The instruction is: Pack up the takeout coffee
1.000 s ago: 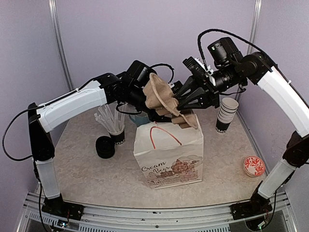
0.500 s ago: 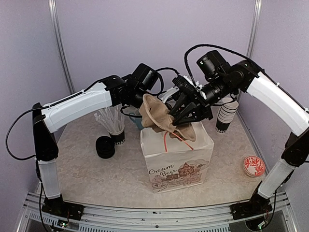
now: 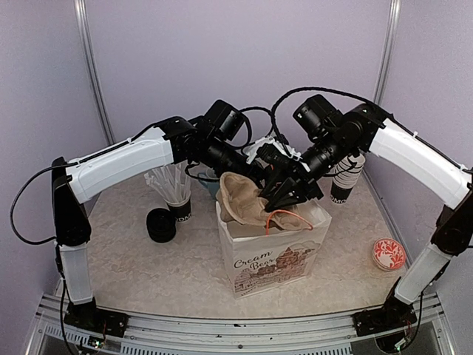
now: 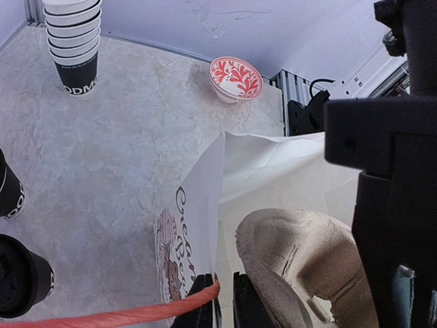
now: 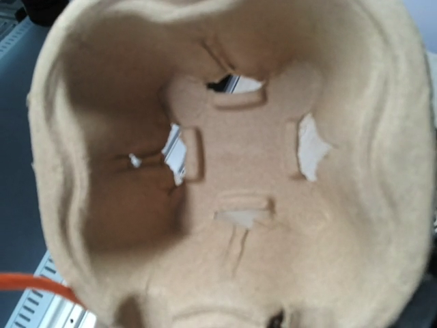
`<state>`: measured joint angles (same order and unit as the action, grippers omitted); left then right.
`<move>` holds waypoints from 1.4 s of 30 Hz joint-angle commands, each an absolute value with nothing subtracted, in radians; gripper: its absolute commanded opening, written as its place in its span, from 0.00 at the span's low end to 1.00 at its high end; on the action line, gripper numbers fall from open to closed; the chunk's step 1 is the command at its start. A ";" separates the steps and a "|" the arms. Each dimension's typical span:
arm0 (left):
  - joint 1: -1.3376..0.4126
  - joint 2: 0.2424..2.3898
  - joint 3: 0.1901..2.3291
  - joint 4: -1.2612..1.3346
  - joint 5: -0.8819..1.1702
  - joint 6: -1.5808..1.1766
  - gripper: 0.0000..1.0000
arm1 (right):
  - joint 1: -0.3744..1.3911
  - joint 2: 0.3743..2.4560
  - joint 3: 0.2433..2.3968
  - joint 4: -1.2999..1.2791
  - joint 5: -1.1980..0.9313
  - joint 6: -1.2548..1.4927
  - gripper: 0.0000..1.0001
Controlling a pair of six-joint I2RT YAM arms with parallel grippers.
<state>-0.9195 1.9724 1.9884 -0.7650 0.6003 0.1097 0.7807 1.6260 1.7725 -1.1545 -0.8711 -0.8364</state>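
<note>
**CARRIER GOING INTO BAG; COFFEE NOT YET PACKED**

Finding 1, placement. The paper bag stands open at the centre of the table. A moulded pulp cup carrier sits part-way into its mouth, tilted and not yet flat. The right gripper comes in from 2 o'clock and looks clamped on the carrier's edge. The carrier fills that wrist's view, hollow face to the lens. In my judgement the tilt lets the wide carrier pass the narrower mouth.

Finding 2, bag support. The fingers of the left gripper stand close together either side of the bag's wall, by the red handle. Whether they pinch the paper cannot be told. The likely purpose is to keep the mouth open and the bag steady.

Finding 3, task item. One lidded coffee cup stands on the table at 9 o'clock from the bag, apart from it and untouched. It is upright: long axis vertical, lid uppermost. A second lidded cup cannot be confirmed.

Finding 4, surroundings. A straw cup stands at 10 o'clock, a stack of cups at 2 o'clock and a red-patterned bowl at 3 o'clock.

Assessment: early stage; the carrier must seat level before the cup goes in.
</note>
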 commanded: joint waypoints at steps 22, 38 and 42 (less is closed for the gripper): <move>-0.917 1.895 1.969 -0.658 0.535 0.069 0.55 | 0.782 1.632 1.746 -1.286 -0.606 -0.819 0.21; -0.830 1.825 1.973 -0.663 0.860 -0.108 0.42 | 0.782 1.639 1.729 -1.296 -0.576 -0.816 0.20; -0.828 1.819 1.953 -0.667 0.923 -0.156 0.43 | 0.782 1.641 1.727 -1.293 -0.569 -0.816 0.21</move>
<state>-0.8299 1.8599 1.9690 -0.6624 0.8131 -0.0944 0.7807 1.6382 1.7359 -1.2774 -0.5812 -0.8253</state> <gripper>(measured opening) 0.419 0.210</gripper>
